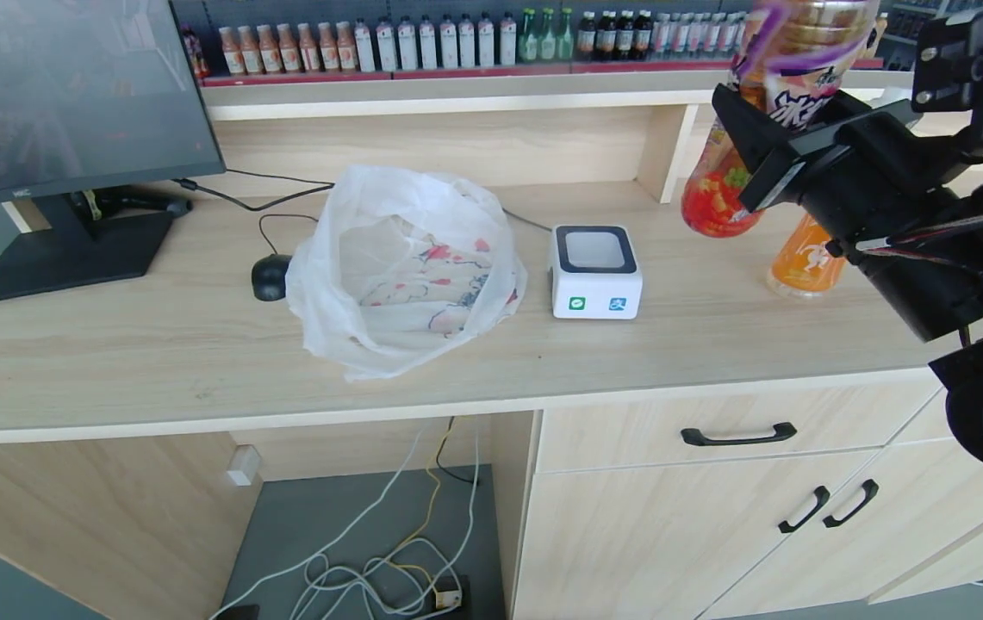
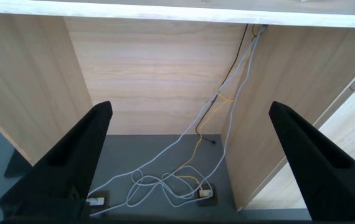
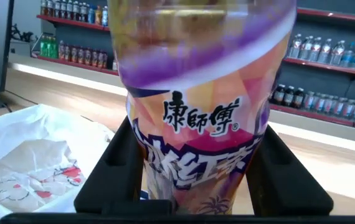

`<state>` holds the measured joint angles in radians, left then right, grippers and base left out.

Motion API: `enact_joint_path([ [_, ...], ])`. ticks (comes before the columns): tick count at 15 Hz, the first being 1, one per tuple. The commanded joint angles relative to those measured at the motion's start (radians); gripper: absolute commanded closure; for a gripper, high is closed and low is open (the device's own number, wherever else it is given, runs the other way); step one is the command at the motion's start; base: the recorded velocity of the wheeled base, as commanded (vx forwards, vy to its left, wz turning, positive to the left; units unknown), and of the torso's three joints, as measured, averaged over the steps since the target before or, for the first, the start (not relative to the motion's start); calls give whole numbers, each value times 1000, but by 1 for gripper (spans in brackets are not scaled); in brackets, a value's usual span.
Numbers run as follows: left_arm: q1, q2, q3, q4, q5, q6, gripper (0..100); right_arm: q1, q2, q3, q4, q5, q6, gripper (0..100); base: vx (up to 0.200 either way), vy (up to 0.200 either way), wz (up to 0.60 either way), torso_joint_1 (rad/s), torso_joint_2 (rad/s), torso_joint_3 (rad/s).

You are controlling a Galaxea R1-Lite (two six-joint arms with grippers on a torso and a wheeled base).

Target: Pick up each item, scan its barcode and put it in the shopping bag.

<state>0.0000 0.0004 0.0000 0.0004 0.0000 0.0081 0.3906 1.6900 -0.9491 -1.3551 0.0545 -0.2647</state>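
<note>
The right hand (image 1: pixel 780 120) is clamped on a clear plastic bottle (image 1: pixel 719 185), its two black fingers (image 3: pixel 112 171) pressing either side of the purple and pink label. The bottle (image 3: pixel 202 93) hangs tilted in the air over the right part of the table (image 1: pixel 155 362), its rounded base, printed with red and green fruit, pointing down and toward the robot's left. Just behind and below the hand an orange bottle (image 1: pixel 804 258) stands upright on the table. To the robot's left of the held bottle lies bare pale wood, then the scanner (image 1: pixel 594 271), a white box with rounded corners and a dark-framed window on top. Just beside it, farther left, sits the shopping bag (image 1: pixel 405 267), thin crumpled white plastic with its mouth gaping upward. A black mouse (image 1: pixel 270 277) touches the bag's far side, and a monitor (image 1: pixel 69 86) stands at the left end. A shelf (image 1: pixel 457 82) of bottles runs along the back. The left hand (image 2: pixel 190 106) is low, below the table edge, its fingers spread wide and holding nothing, facing loose cables (image 2: pixel 184 180) on the floor.
</note>
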Motion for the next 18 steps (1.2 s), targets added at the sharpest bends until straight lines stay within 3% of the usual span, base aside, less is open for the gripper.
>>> enact_joint_path([
  [1, 0, 0, 0, 0, 0, 0, 0, -7, 23, 6, -22, -5, -4, 100, 0, 0, 0, 0, 0, 0],
  [4, 0, 0, 0, 0, 0, -2, 0, -13, 33, 1, -44, -47, 10, 100, 0, 200, 0, -1, 1, 2],
  [16, 0, 1, 0, 1, 0, 0, 0, -53, 63, 9, -84, -51, 76, 100, 0, 200, 0, 2, 3, 1],
  [18, 0, 1, 0, 1, 0, -2, 0, -53, 65, 33, -87, -50, 81, 100, 0, 0, 0, 0, 0, 0],
])
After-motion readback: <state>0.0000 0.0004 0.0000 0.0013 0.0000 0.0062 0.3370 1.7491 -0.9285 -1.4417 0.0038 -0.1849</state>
